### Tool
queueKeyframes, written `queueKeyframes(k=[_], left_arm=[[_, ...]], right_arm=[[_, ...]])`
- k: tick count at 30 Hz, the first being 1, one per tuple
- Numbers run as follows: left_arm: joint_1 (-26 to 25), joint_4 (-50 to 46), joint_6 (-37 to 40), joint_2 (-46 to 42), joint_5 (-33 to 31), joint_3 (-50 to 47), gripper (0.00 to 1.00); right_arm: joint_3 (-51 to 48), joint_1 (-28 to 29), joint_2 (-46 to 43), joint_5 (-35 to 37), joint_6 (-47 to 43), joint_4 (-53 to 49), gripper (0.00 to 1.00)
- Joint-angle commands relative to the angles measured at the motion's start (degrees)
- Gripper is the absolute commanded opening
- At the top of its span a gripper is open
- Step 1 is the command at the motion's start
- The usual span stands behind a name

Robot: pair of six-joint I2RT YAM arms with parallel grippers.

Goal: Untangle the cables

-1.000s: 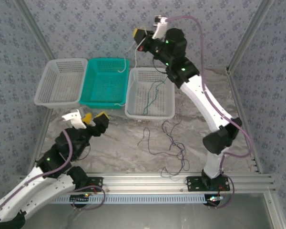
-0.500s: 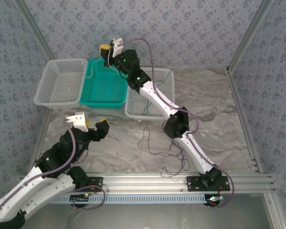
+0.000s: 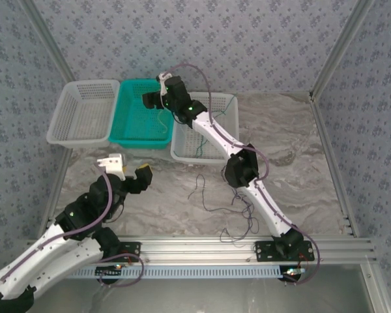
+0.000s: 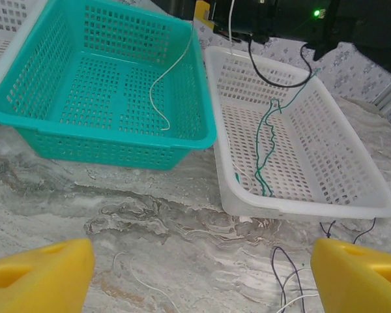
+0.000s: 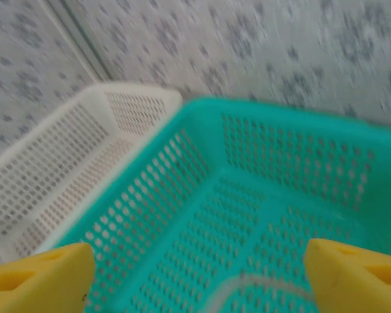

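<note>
Top external: right claw (image 3: 154, 96) now lower over teal basket (image 3: 140, 139), seemingly open.

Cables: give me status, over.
Both pincers open, empty: left pincer over the table, right pincer above the teal basket. White cable in teal basket, green cable in right-hand white basket, dark cables tangled on the table. Right arm spans that basket.

We see 3 baskets side by side on the far desk (image 3: 300, 137): the left basket (image 3: 85, 114), the middle basket (image 3: 140, 127) holding 1 cable (image 4: 161, 91), and the right basket (image 3: 205, 158) holding a 2nd cable (image 4: 267, 147). Loose cables (image 3: 238, 208) lie nearer.
</note>
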Motion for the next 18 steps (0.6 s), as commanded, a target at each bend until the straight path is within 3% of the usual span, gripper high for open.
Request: queueKeyframes(k=[1,5,8,10,15,18], left_arm=[[1.42,-1.63,-0.48,0.49,0.55,2.86,0.88],[5.60,2.00,-1.72,5.13,10.95,4.29,0.90],[9.73,7.75,-4.07,11.39,23.64,4.68,0.89],[11.09,15.43,-5.64,15.49,30.24,3.06,0.88],[11.15,45.65,0.65,27.71,37.58,-3.83,0.81],[11.13,55.81,5.67,36.81,35.47,-3.65,0.85]], right_arm=[[-1.44,-0.10,-11.81,7.53,-0.14,-13.26,0.89],[-7.50,-0.04,-15.64,1.29,-0.74,-17.00,0.86],[-0.94,2.63,-12.98,7.04,-8.36,-27.24,0.81],[-0.90,3.28,-13.33,8.09,-8.31,-30.16,0.76],[-5.79,2.56,-17.34,-0.66,-1.56,-28.33,0.64],[-5.61,2.60,-18.82,-2.77,0.60,-28.00,0.64]])
